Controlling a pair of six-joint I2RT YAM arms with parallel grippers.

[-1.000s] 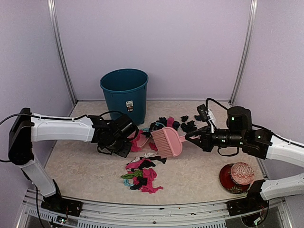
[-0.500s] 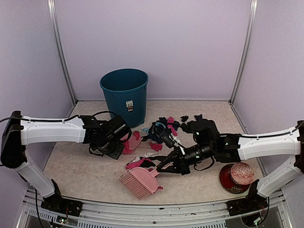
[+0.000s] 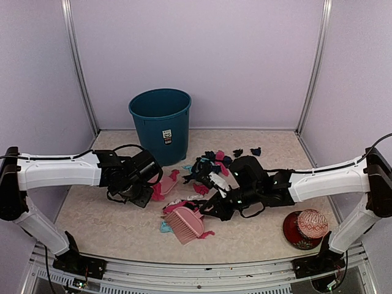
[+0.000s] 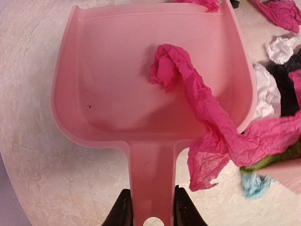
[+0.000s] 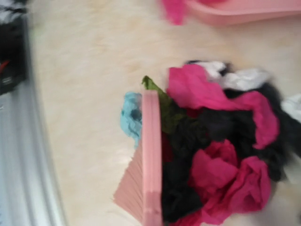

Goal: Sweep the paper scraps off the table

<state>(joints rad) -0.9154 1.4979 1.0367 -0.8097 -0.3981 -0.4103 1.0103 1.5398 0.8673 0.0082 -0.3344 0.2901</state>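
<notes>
Paper scraps (image 3: 184,207) lie mid-worktop in two lots: a heap between dustpan and brush, and a looser cluster (image 3: 211,162) at that heap's one o'clock, short of the bin (image 3: 160,119).

Farthest left, the left claw (image 4: 149,209) is clamped on the dustpan (image 4: 113,84) by its handle, a finger on each side. The pan lies flat on the worktop (image 3: 110,214), its mouth toward about two o'clock in the overhead view. One long magenta strip (image 4: 188,94) is draped over its side wall, half in and half out.

The heap sits at the pan's four o'clock, against that side wall and not at the mouth. At the heap's six o'clock the brush (image 3: 185,223) stands bristles-down against the scraps, with a light blue scrap (image 5: 130,115) on its wrong side. The right claw (image 3: 209,213) is closed on the brush handle. A red plate with a patterned bowl on it rests well apart, far right.

The step in hand looks like sweeping the near heap into the pan. Next, the mouth should swing toward the heap, or the brush must herd the scraps round toward twelve o'clock, then gather the stray and the far cluster.
</notes>
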